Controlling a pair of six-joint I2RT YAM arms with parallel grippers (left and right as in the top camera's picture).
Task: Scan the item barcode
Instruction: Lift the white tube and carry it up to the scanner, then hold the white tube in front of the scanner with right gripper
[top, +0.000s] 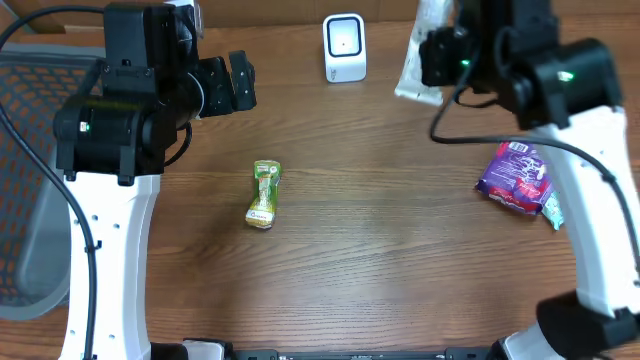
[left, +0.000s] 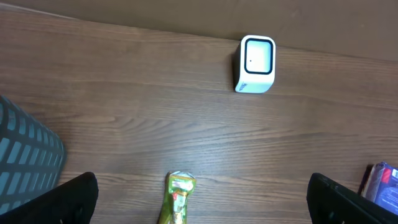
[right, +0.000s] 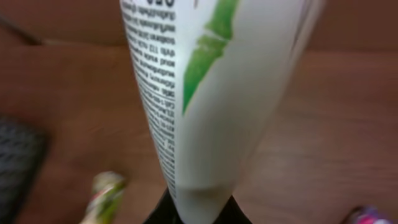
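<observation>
My right gripper (right: 198, 208) is shut on the bottom edge of a white packet (right: 211, 87) with a green stripe and black print. In the overhead view the white packet (top: 418, 60) hangs at the back right, just right of the white barcode scanner (top: 345, 47). No barcode shows on the packet. My left gripper (top: 236, 82) stands open above the table at the back left, holding nothing. In the left wrist view, the scanner (left: 255, 64) is far ahead and a green pouch (left: 176, 198) lies between the open fingers (left: 74, 196), well below them.
The green pouch (top: 264, 194) lies mid-table. A purple packet (top: 518, 178) lies at the right, under the right arm. A grey mesh basket (top: 25, 180) stands off the left edge.
</observation>
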